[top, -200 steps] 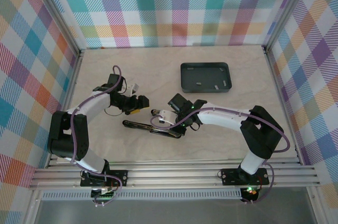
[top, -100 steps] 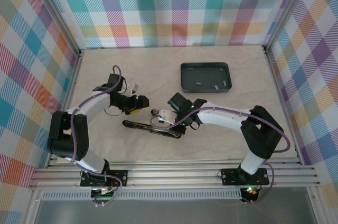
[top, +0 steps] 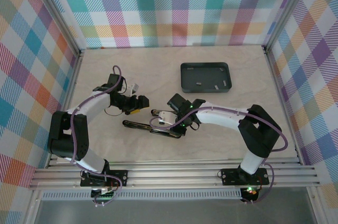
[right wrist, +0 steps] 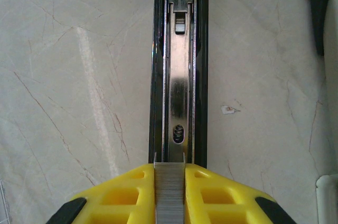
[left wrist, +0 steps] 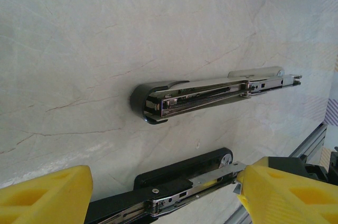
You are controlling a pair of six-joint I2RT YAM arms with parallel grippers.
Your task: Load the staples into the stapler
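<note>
From above, the dark tray (top: 182,71) sits toward 1 o'clock on the pale table (top: 105,71), with a few loose staples (top: 199,83) lying inside it. The stapler (top: 140,126) lies open and flat toward 7 o'clock of the table's middle, well apart from the tray. The left gripper (top: 138,102) hangs just at 12 o'clock of the stapler's left half. The right gripper (top: 165,120) is over the stapler's right end, pointing toward 9 o'clock.

At the left wrist, the left gripper (left wrist: 165,179) has its yellow fingers (left wrist: 42,197) spread wide, with nothing clamped. The black stapler (left wrist: 179,184), its metal channel showing, lies across the gap at 6 o'clock; contact with the fingers cannot be told. Toward 12 o'clock of it rests a chrome bar with a dark end cap (left wrist: 211,94), parallel and apart; whether it belongs to the stapler cannot be told.

At the right wrist, the right gripper (right wrist: 169,168) is closed on a staple strip (right wrist: 169,195), pinched between its yellow fingers (right wrist: 127,195). The strip lines up with the stapler's (right wrist: 179,76) open channel, which runs off toward 12 o'clock. A tiny pale fragment (right wrist: 228,110) lies on the table at 3 o'clock of the channel.
</note>
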